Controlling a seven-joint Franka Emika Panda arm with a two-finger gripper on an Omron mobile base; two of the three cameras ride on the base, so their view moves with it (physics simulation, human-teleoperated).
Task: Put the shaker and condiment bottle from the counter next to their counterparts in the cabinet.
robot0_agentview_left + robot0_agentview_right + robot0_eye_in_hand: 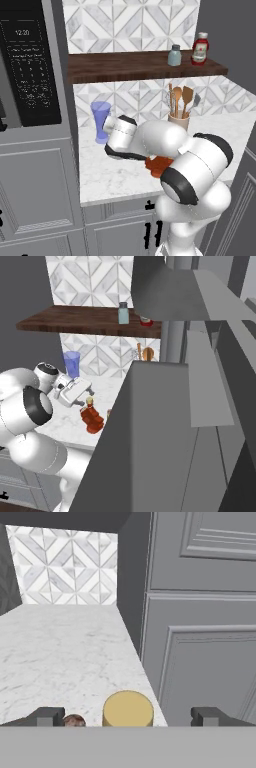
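Step in hand looks like the approach to the condiment bottle, which stands on the counter near its front edge, well below the cabinet shelf where the blue-grey shaker and tall red bottle wait. The gripper hangs just above the bottle w/ jaws spread wide and empty, the tan cap sitting between the tips (about at the centre in the hand view). Next move, I'd judge: drop lower so the fingers straddle the neck or body, then close; the olive shaker's exact spot I can't tell.
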